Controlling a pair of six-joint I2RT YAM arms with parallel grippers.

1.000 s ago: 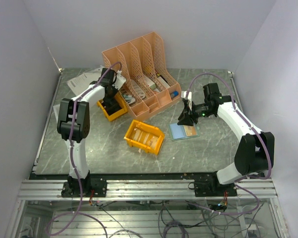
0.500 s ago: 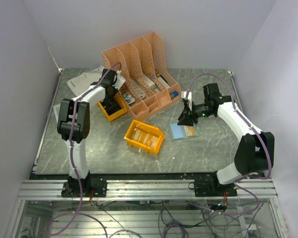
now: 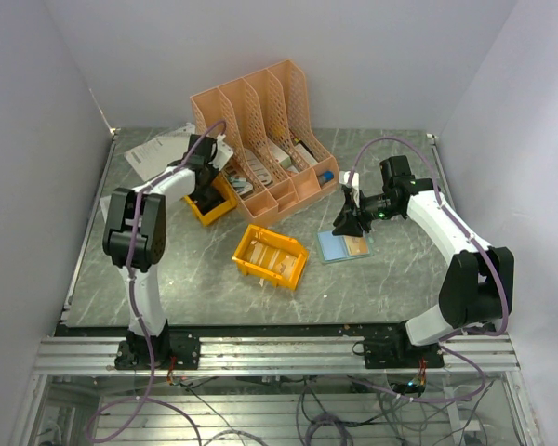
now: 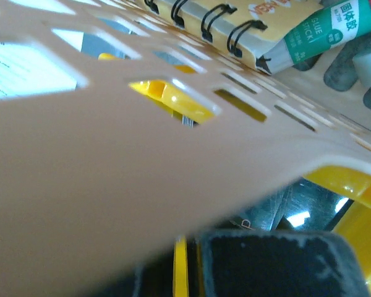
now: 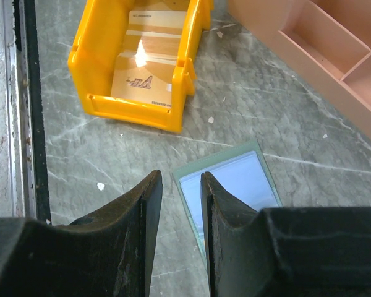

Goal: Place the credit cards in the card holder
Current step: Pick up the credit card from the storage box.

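My right gripper (image 5: 180,179), fingers slightly apart and empty, hangs over the open grey-green, blue-lined card holder (image 5: 235,182); tan credit cards (image 5: 157,49) lie in the yellow plastic bin (image 5: 133,114) to its left. Farther off, my left gripper (image 3: 205,193) is closed, hard beside the peach lattice file rack (image 3: 260,111), which could snag its lift. The grey marbled tabletop (image 3: 400,279) looks slick for thin cards; pale walls (image 3: 372,65) stand behind and beside.

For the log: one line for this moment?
left fingers: shut, in rear yellow bin | right fingers: open, above card holder

Glossy plastic bin (image 5: 133,112), matt veined table (image 5: 266,117), card holder (image 5: 235,185) seemingly smooth.
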